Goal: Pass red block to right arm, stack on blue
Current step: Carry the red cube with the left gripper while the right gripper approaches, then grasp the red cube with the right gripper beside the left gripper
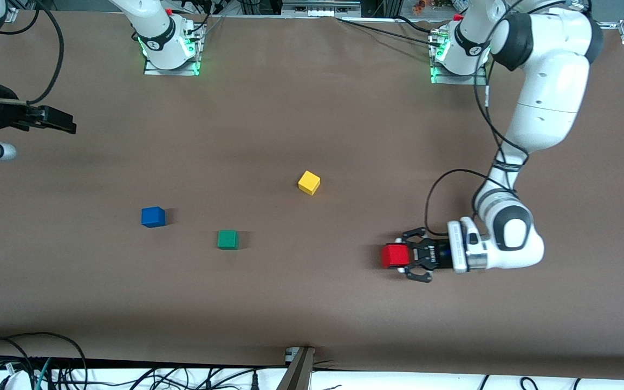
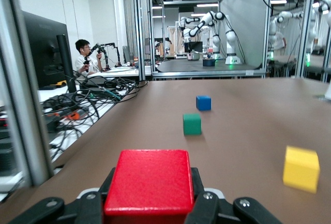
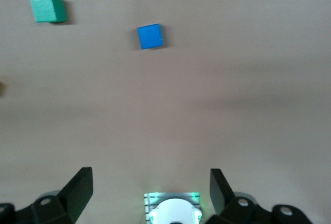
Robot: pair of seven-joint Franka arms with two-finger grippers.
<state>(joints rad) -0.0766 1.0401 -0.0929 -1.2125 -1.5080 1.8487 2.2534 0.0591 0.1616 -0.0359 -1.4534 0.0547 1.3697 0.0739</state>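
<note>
The red block [image 1: 395, 256] sits between the jaws of my left gripper [image 1: 405, 255], which is shut on it, low over the table toward the left arm's end. In the left wrist view the red block [image 2: 150, 182] fills the space between the black fingers [image 2: 206, 208]. The blue cube [image 1: 153, 216] stands on the table toward the right arm's end; it also shows in the left wrist view [image 2: 203, 102] and the right wrist view [image 3: 150, 36]. My right gripper [image 1: 65, 123] hangs open and empty over the right arm's end of the table, its fingers [image 3: 77, 188] wide apart.
A green cube [image 1: 227, 239] stands beside the blue one, a little nearer the front camera. A yellow cube [image 1: 309, 182] stands mid-table, farther from the camera. The arm bases [image 1: 170, 51] stand along the table's edge. Cables [image 1: 19, 357] lie off the front edge.
</note>
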